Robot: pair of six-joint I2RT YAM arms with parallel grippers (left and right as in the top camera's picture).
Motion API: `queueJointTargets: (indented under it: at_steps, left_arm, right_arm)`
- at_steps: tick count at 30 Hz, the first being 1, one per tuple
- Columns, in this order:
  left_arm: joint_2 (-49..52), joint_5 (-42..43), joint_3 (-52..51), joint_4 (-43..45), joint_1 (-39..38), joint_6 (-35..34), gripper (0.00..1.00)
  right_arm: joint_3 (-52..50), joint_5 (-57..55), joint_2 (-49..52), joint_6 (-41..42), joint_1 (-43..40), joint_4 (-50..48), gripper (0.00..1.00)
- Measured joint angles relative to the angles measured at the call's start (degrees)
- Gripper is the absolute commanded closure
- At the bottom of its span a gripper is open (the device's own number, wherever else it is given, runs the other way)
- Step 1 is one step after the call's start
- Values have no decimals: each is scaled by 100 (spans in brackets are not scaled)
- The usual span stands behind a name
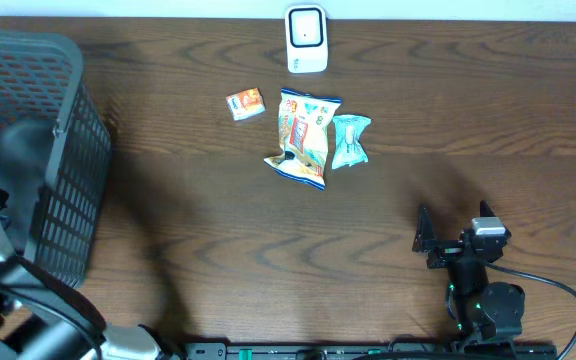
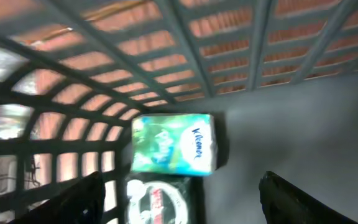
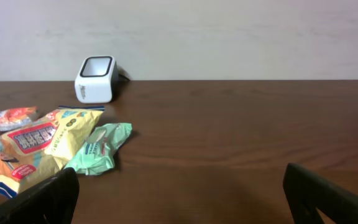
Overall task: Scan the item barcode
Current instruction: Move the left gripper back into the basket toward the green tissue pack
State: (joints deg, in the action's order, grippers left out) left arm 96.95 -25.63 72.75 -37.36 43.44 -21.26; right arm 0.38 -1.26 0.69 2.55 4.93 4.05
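Mock shop checkout — a white barcode scanner at the far edge of a dark wooden table, snack packets before it, a grey plastic shopping basket at one end — against a plain pale wall.

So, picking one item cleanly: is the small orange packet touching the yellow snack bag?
Apart. The overhead view shows bare table between the small orange packet and the yellow snack bag.
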Motion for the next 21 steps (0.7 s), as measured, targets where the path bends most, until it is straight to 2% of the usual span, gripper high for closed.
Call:
queueJointTargets:
  at_steps: [10, 21]
  left_arm:
    - [984, 0, -11, 474, 2, -105, 22]
    - [1318, -7, -13, 787, 138, -107, 22]
  right_arm:
    - [0, -2, 0, 0, 0, 0, 1]
    - [0, -2, 0, 0, 0, -2, 1]
